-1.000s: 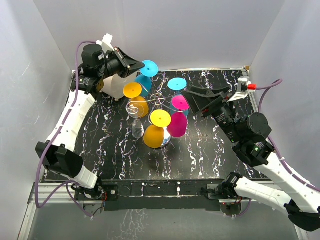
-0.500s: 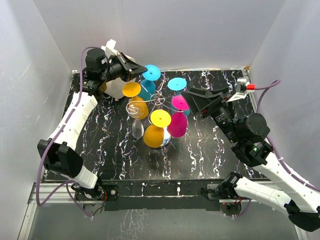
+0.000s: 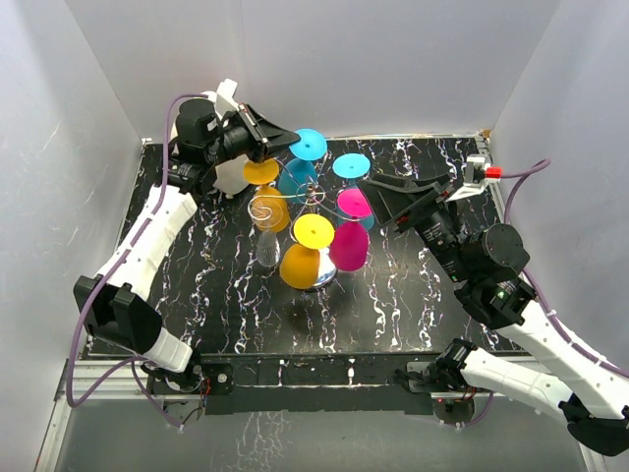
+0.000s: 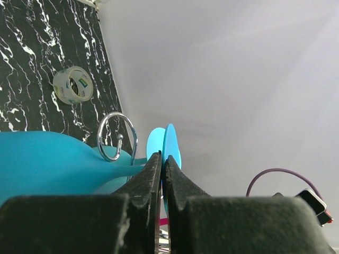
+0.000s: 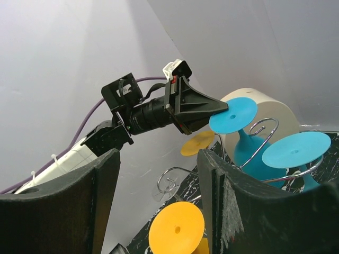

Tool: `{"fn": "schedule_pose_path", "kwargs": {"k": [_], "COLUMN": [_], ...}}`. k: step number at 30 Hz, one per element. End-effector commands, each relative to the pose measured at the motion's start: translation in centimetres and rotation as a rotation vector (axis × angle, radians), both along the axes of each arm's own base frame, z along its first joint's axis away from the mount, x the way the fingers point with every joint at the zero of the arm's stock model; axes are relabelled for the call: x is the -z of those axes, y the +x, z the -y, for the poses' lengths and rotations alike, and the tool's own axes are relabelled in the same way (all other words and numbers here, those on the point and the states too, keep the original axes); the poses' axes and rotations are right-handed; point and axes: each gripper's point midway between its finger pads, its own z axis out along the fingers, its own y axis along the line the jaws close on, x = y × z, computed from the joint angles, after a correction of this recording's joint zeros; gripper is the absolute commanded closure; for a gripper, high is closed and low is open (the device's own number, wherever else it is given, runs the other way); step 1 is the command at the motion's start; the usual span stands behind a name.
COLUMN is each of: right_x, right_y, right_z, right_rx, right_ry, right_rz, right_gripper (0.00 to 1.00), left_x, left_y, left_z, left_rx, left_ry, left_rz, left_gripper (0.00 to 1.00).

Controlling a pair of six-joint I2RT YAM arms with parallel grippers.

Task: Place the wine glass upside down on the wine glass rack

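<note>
The wine glass is cyan and hangs upside down; its foot disc (image 3: 308, 145) (image 5: 233, 118) is pinched edge-on by my left gripper (image 3: 288, 145) (image 4: 161, 157), which is shut on it. Its bowl (image 3: 296, 178) (image 4: 53, 164) hangs at the back of the wine glass rack (image 3: 313, 200), a silver wire stand. One curled rack loop (image 4: 116, 135) lies right beside the stem; whether the glass rests on it I cannot tell. My right gripper (image 3: 380, 200) (image 5: 159, 153) stands open to the right of the rack, empty.
The rack holds other inverted glasses: two yellow (image 3: 314, 231) (image 3: 260, 172), a magenta (image 3: 350, 243), another cyan (image 3: 349, 165) and a clear one (image 3: 270, 252). A cream cylinder (image 3: 232, 174) stands behind the left gripper. A tape roll (image 4: 73, 84) lies on the black marbled table (image 3: 413, 295).
The left arm has carried the cyan glass to the right and slightly nearer, bringing it in against the rack's back arm. The right arm has stayed put.
</note>
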Motion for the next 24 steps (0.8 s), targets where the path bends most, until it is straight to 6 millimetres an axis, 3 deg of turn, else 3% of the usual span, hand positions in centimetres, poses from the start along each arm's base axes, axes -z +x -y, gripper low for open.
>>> {"fn": "schedule_pose_path", "kwargs": {"k": [1, 9, 14, 24], "right_x": [-1.6, -1.5, -1.2, -1.5], "right_y": [-0.6, -0.6, -0.5, -0.7], "right_z": [1.0, 1.0, 0.9, 1.6], "right_rx": [0.011, 0.011, 0.013, 0.028], "right_ry": [0.051, 0.053, 0.051, 0.069], "right_rz": [0.035, 0.029, 0.022, 0.025], "right_gripper": [0.42, 0.42, 0.42, 0.41], "left_x": [-3.4, -3.1, -3.2, -3.1], "left_y": [-2.2, -2.4, -2.6, -0.3], "left_z": [-0.3, 0.1, 1.8, 2.7], "left_rx": [-0.004, 0.013, 0.046, 0.009], "left_ry": [-0.03, -0.026, -0.02, 0.011], "left_rz": [0.084, 0.083, 0.091, 0.111], "left_gripper": [1.0, 1.0, 1.0, 1.0]}}
